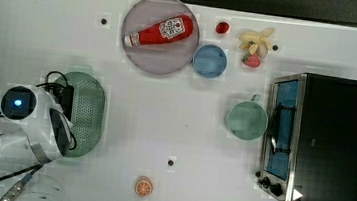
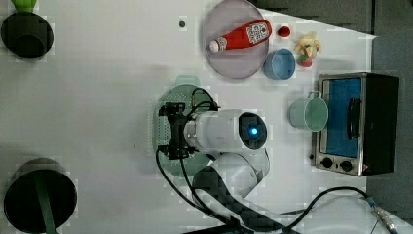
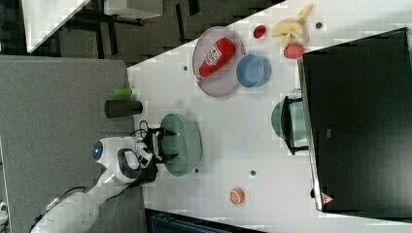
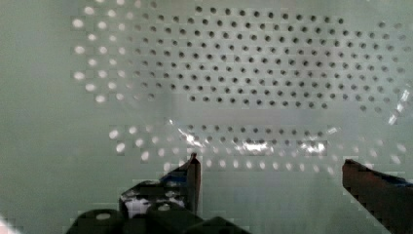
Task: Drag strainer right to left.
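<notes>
The fingers (image 4: 195, 170) stand wide apart, with nothing clamped between them, and the wrist view looks between them straight into the perforated bottom of the strainer (image 4: 253, 73). The gripper (image 4: 272, 170) points down into the strainer's bowl; whether the tips touch the plastic cannot be told.

Taking the toaster oven (image 1: 320, 140) as the landmark, the strainer (image 1: 87, 116) lies far from it on the white table (image 1: 174, 125), toward the top view's left, well apart from it. The arm (image 1: 39, 116) reaches over the strainer from the side away from the oven, its wrist bent so that the hand hangs above the strainer's half on that side; in the left view the hand (image 2: 175, 131) covers the middle of the strainer (image 2: 163, 105).

A green cup (image 1: 247, 120) stands just beside the oven's door.
</notes>
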You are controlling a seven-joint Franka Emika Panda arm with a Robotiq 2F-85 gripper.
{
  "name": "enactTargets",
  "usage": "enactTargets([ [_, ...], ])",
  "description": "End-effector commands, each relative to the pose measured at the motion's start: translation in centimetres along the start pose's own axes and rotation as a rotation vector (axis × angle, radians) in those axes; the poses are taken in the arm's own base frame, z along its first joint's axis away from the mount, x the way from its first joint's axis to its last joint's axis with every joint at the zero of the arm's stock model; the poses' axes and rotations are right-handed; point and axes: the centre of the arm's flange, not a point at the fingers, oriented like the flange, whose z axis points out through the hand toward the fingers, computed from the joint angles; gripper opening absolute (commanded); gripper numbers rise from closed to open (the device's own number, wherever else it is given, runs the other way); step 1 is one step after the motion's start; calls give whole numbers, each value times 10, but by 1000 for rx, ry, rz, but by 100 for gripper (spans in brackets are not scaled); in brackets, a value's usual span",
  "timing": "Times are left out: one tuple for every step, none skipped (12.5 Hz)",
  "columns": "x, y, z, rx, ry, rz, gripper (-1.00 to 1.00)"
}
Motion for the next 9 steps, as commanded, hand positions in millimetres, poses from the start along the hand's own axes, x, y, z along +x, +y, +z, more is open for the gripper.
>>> enactTargets([
  [-39, 0, 10, 3, -40, 72, 100],
  [-47, 0, 13, 3, -44, 63, 100],
  [-54, 1, 16, 3, -47, 53, 100],
  [-61, 2, 19, 3, -50, 44, 100],
  [-67, 2, 21, 5, -54, 37, 100],
  [-72, 1, 22, 8, -59, 31, 100],
  [-73, 0, 22, 10, -59, 31, 100],
  [-71, -2, 20, 11, -56, 33, 100],
  [-69, -2, 17, 3, -46, 32, 100],
])
